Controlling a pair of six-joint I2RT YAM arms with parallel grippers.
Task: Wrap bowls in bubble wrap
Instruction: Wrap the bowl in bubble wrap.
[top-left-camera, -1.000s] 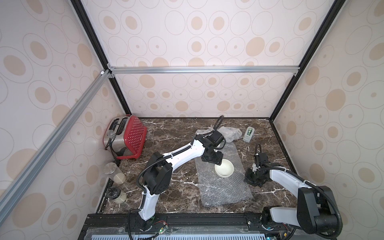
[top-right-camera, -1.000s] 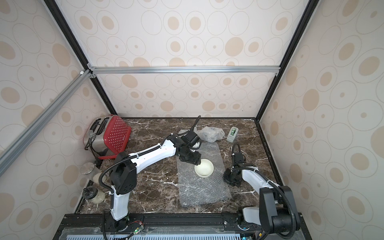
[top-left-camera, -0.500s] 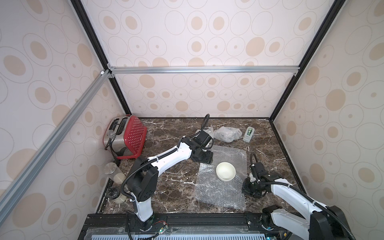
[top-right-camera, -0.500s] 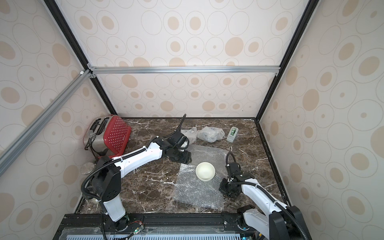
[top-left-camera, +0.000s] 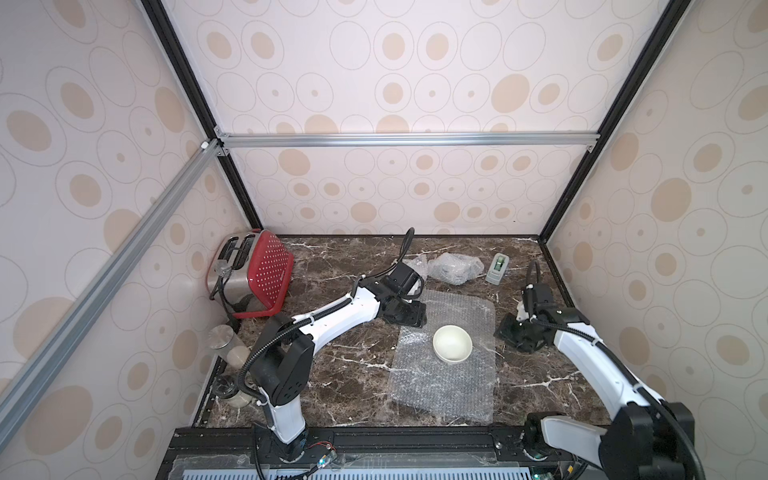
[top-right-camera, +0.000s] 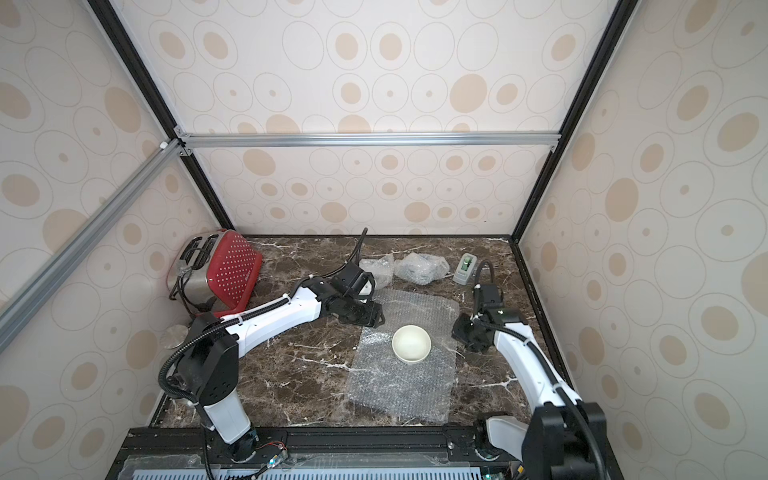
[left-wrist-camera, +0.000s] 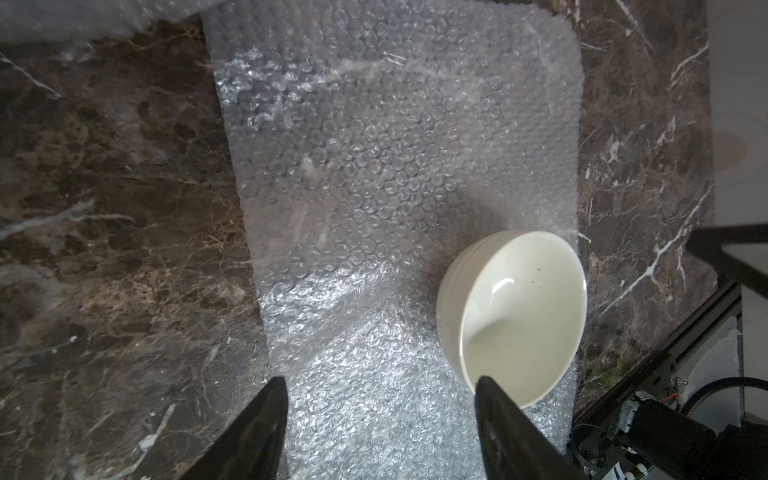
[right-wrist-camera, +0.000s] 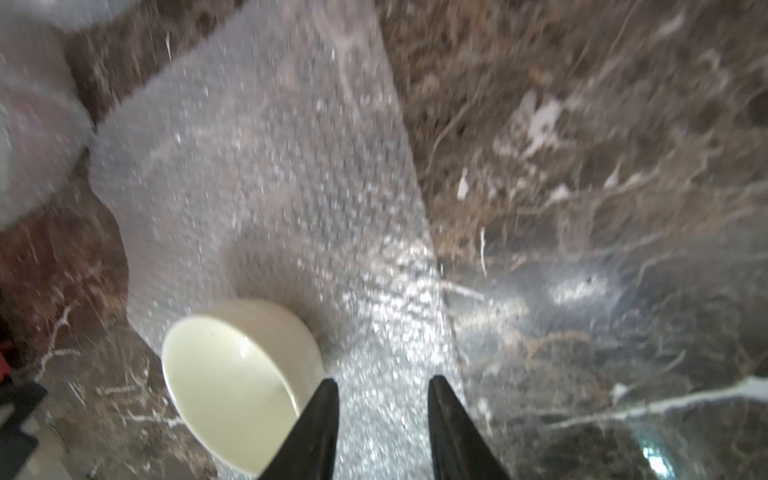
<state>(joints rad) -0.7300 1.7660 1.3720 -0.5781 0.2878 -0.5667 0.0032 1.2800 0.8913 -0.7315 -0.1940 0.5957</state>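
Top views first: in both, the cream bowl (top-left-camera: 453, 344) stands upright on the flat bubble wrap sheet (top-left-camera: 446, 390), a little toward the sheet's far end, on the marble surface (top-left-camera: 353, 374). The left tool (top-left-camera: 409, 319) hovers at the sheet's far left corner, and the right tool (top-left-camera: 514, 334) is just beside its right edge. Two cloudy bundles (top-left-camera: 455, 269) lie at the back, probably bowls already wrapped. I judge this to be the last bowl, set in place with the folding not yet begun.

Left wrist view: the left tool (left-wrist-camera: 379, 380) is released, its jaws wide apart over the wrap with nothing between them. The bowl sits by one fingertip.

Right wrist view, somewhat blurred: the right tool (right-wrist-camera: 382, 379) is released too, its jaws parted above the sheet's edge strip, with the bowl just beside one finger.

The next move, as I judge it, calls for each tool to come down, pinch an edge of the film and lift it over the rim without dragging the bowl off the sheet.
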